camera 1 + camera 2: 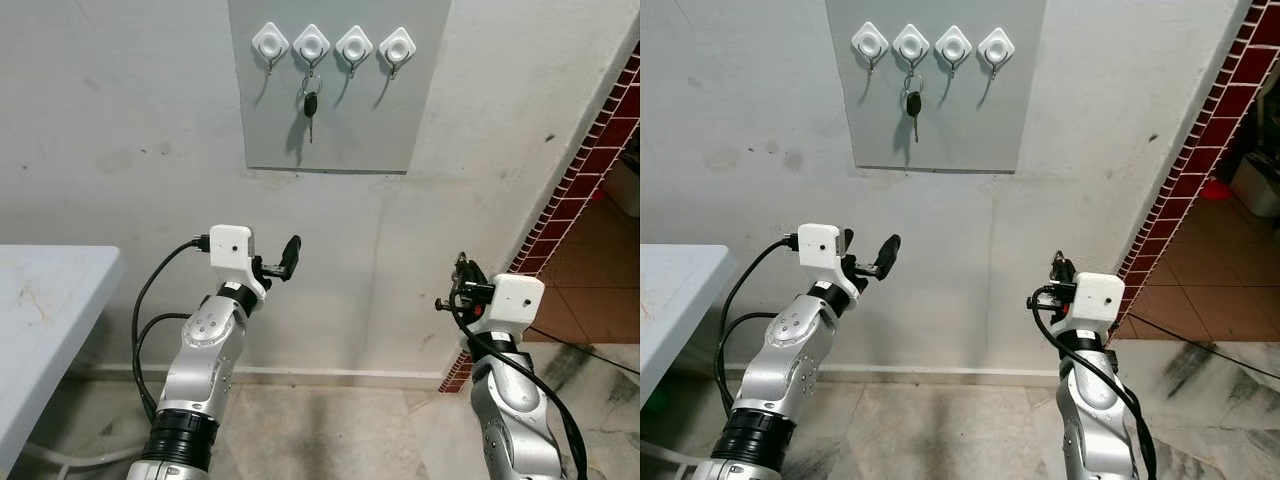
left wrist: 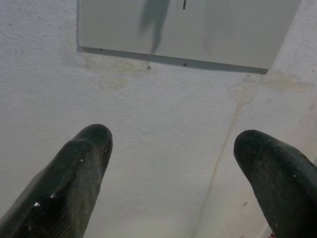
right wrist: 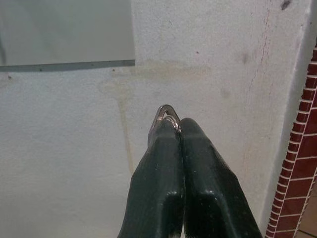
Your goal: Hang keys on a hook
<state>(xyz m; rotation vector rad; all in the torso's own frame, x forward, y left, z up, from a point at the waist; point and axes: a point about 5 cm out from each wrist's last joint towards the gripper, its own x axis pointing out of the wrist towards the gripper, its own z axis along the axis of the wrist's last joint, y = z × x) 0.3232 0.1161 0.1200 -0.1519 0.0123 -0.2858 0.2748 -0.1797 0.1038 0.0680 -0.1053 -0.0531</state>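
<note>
A grey panel on the wall carries a row of white diamond-shaped hooks. A black-headed key hangs from the second hook from the left. My left gripper is raised below the panel, open and holding nothing. In the left wrist view its fingers stand wide apart, facing the wall under the panel. My right gripper is lower and to the right, shut on a metal key ring that pokes out past its fingertips. Whatever hangs from the ring is hidden.
A pale table stands at my left. A dark red tiled wall edge runs down the right side, with brown floor tiles beyond it. Black cables loop beside my left arm.
</note>
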